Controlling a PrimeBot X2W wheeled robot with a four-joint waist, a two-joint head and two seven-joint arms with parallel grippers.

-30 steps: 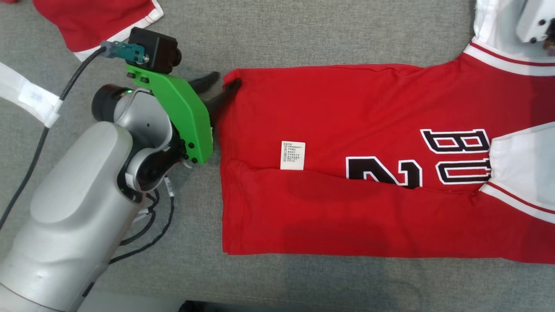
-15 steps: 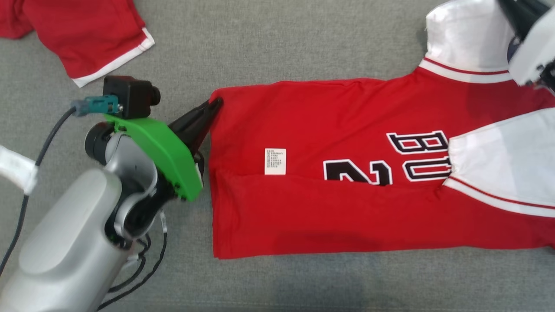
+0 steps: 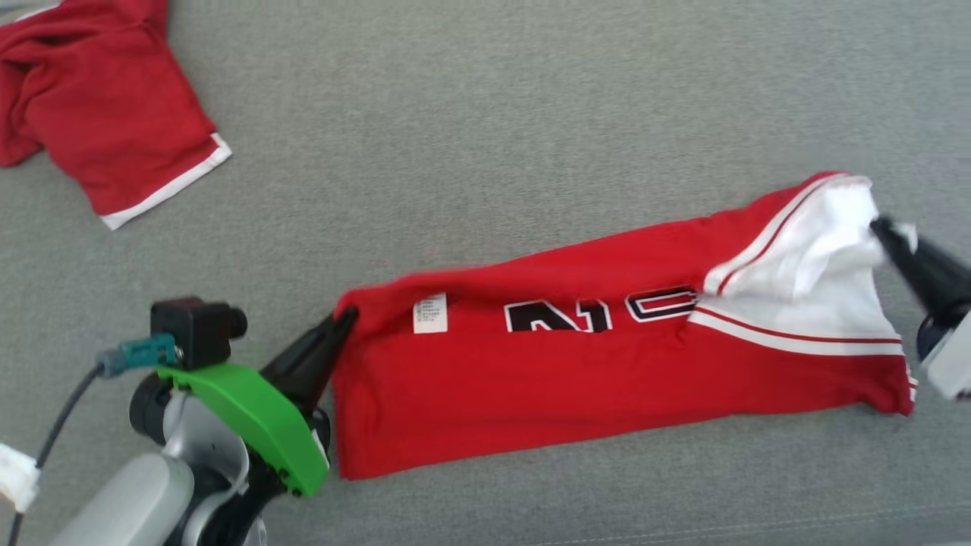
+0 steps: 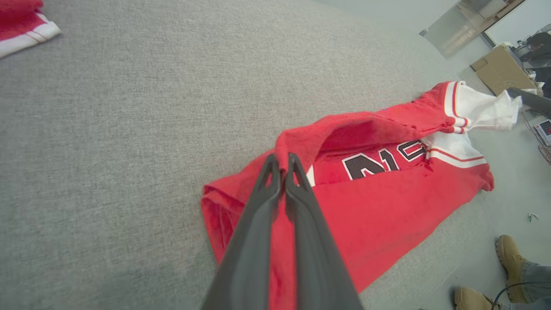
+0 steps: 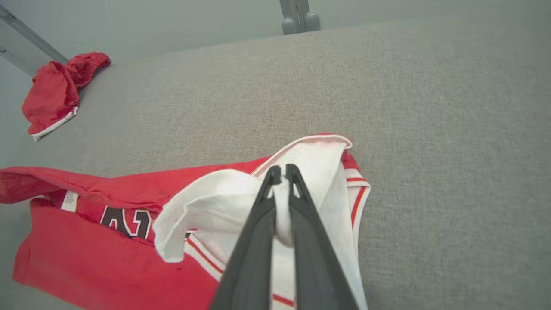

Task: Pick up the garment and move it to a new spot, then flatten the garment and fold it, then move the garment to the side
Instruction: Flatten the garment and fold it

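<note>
Red garment (image 3: pixel 592 387) lies low on grey woven surface (image 3: pixel 493 136), long axis left to right, right end angled slightly away. Hem end toward my left, white-sleeved end toward my right. My left gripper (image 3: pixel 347 315) is clamped on far hem corner; my right gripper (image 3: pixel 881 226) is clamped on bunched white sleeve cloth. Far edge is raised off surface, soft and sagging. Black numerals and small white label (image 3: pixel 430 314) face up. Crumpled red piece with white trim (image 3: pixel 106 114) lies well apart, far left. Tan boots (image 4: pixel 510 254) on floor beyond edge.
</note>
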